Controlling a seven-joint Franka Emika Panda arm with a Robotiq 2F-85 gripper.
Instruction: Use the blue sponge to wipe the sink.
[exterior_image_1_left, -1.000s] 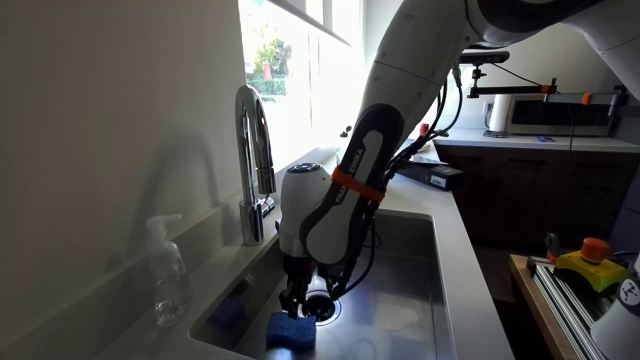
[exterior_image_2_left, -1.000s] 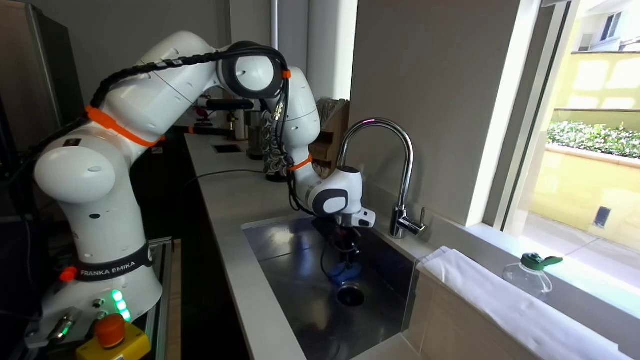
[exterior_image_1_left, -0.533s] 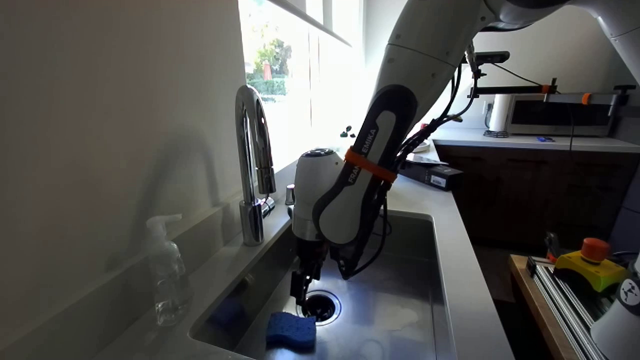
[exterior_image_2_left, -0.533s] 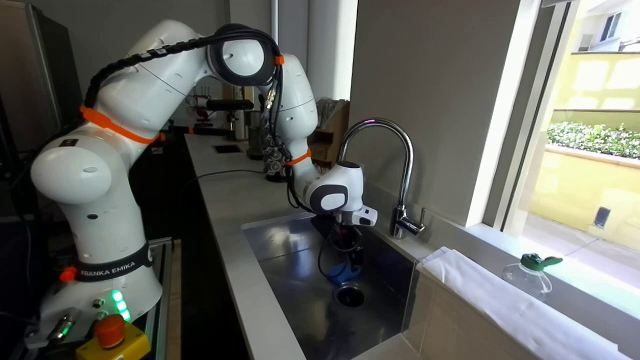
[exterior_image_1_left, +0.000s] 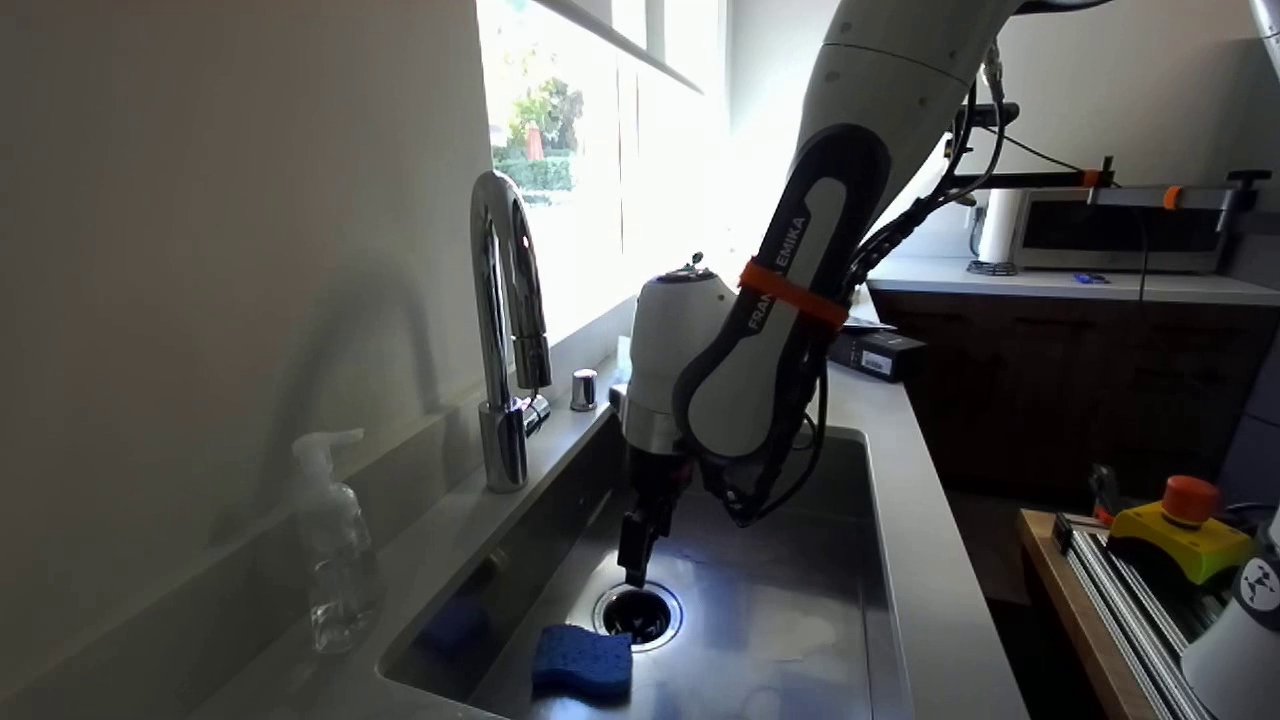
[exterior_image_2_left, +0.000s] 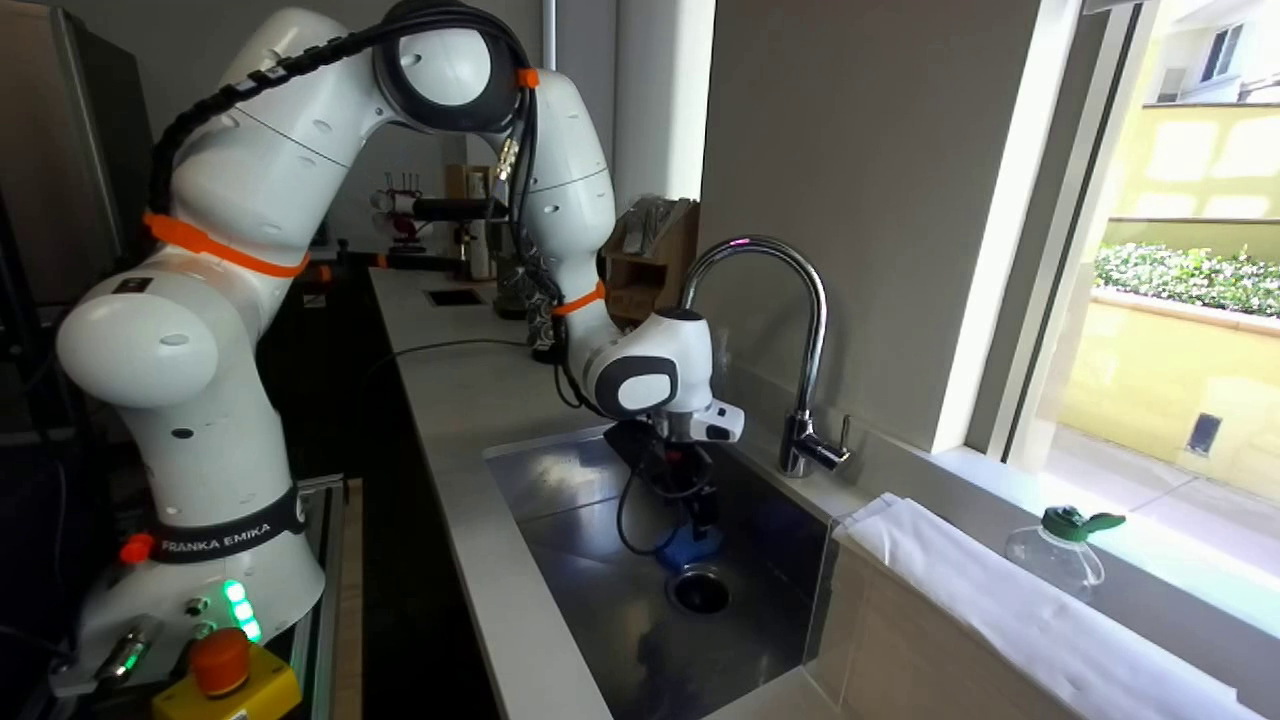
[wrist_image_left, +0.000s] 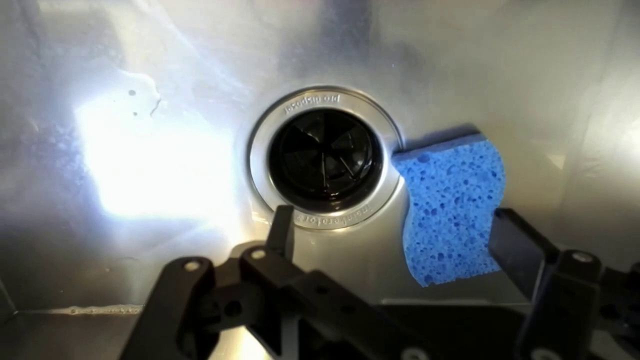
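Note:
The blue sponge (wrist_image_left: 452, 210) lies flat on the floor of the steel sink (wrist_image_left: 340, 260), its corner at the rim of the round drain (wrist_image_left: 325, 160). In both exterior views the sponge (exterior_image_1_left: 583, 662) rests beside the drain, partly behind the fingers in an exterior view (exterior_image_2_left: 690, 548). Above the basin floor hangs my gripper (wrist_image_left: 393, 212), jaws wide apart and nothing between them. Its right finger overlaps the sponge's edge in the wrist view, while the left one stands over the drain ring. In an exterior view a gap separates the fingers (exterior_image_1_left: 635, 550) from the sponge.
A tall chrome faucet (exterior_image_1_left: 500, 320) rises at the sink's wall side. A clear soap bottle (exterior_image_1_left: 335, 545) stands on the counter near the basin. A white cloth (exterior_image_2_left: 1020, 600) covers a ledge, and a green-capped bottle (exterior_image_2_left: 1065, 545) sits on the sill.
My gripper has opened wider and risen, drawing back from the sponge toward the far end of the sink in an exterior view. The sponge has stayed where it lay.

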